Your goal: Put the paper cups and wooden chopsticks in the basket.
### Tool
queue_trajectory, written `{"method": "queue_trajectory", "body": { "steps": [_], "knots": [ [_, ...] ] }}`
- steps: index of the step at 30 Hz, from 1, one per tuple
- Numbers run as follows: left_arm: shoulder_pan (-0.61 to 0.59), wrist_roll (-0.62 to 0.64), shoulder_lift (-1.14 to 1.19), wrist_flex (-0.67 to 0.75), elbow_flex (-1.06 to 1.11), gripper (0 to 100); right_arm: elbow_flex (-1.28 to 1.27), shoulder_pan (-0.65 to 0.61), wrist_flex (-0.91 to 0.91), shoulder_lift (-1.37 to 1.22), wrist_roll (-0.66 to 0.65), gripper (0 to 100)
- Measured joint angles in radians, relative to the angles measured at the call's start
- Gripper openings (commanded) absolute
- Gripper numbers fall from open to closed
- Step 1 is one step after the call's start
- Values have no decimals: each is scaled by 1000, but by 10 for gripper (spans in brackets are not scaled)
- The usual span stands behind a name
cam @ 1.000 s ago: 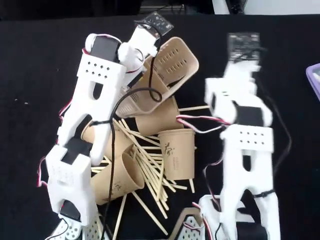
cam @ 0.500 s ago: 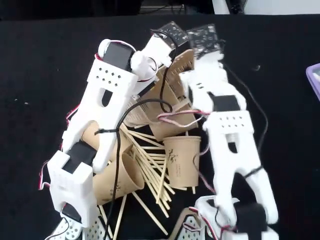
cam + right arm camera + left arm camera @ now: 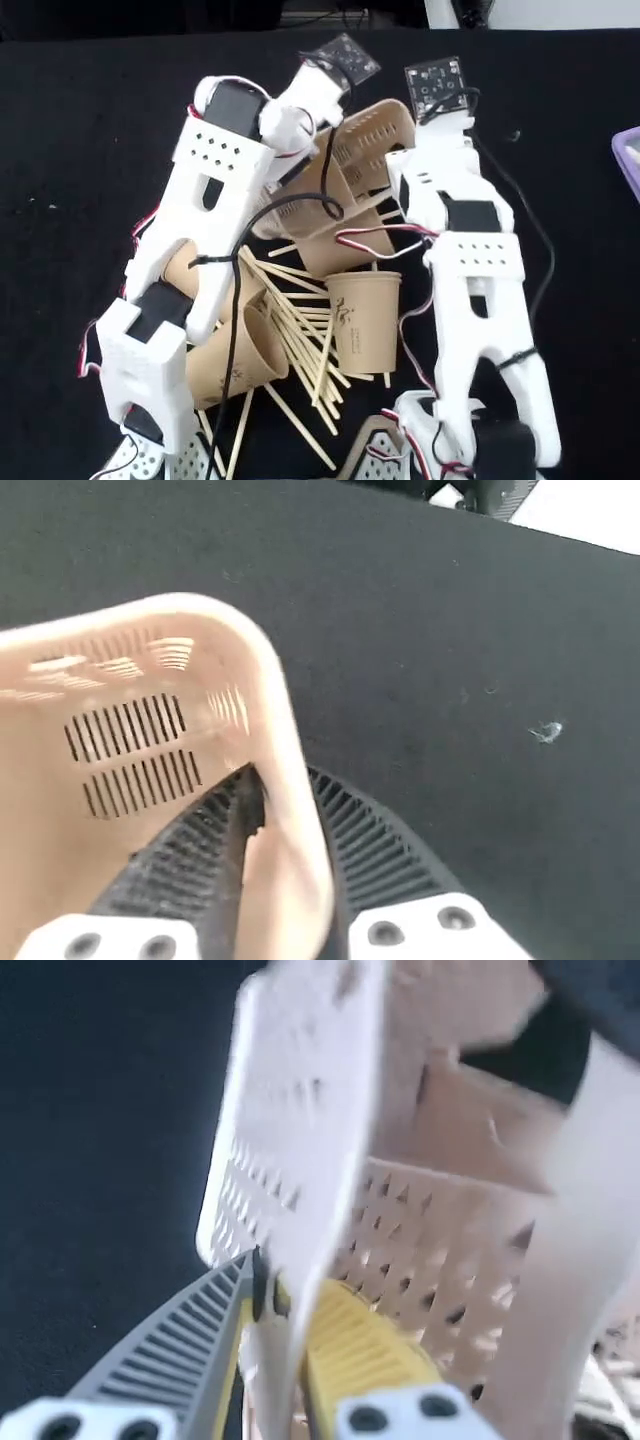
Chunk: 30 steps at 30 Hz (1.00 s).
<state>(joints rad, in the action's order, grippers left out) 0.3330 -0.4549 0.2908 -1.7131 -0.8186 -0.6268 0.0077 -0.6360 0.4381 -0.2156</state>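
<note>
The tan slotted basket is tipped up on its side at the back of the pile, between both arms. My left gripper is shut on the basket's perforated wall. My right gripper is shut on the basket rim from the opposite side. In the high view, the left gripper and right gripper flank the basket. One paper cup lies on its side in front, another cup lies on its side, a third lies under the basket. Wooden chopsticks lie scattered among them.
A further cup lies partly under the left arm's links. A purple object sits at the right edge of the black table. Arm bases and cables crowd the front edge.
The right arm swung left from beside the pile onto the basket's rim. The left arm shifted right with the basket, which now stands more steeply.
</note>
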Motion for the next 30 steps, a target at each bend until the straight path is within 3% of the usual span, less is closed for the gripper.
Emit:
{"method": "queue_trajectory", "body": {
  "steps": [3,8,11,18,30],
  "knots": [
    [-29,110,-2,0,-101,238,-40,-8,48,9,18,11],
    [-117,391,-17,0,-264,238,-94,2,123,8,41,11],
    [-169,473,-18,-6,-316,236,-100,5,132,8,86,11],
    [-215,497,-43,-44,-270,191,-80,3,132,0,104,11],
    [-213,497,-270,11,275,174,210,5,-35,-233,109,11]
  ]
}}
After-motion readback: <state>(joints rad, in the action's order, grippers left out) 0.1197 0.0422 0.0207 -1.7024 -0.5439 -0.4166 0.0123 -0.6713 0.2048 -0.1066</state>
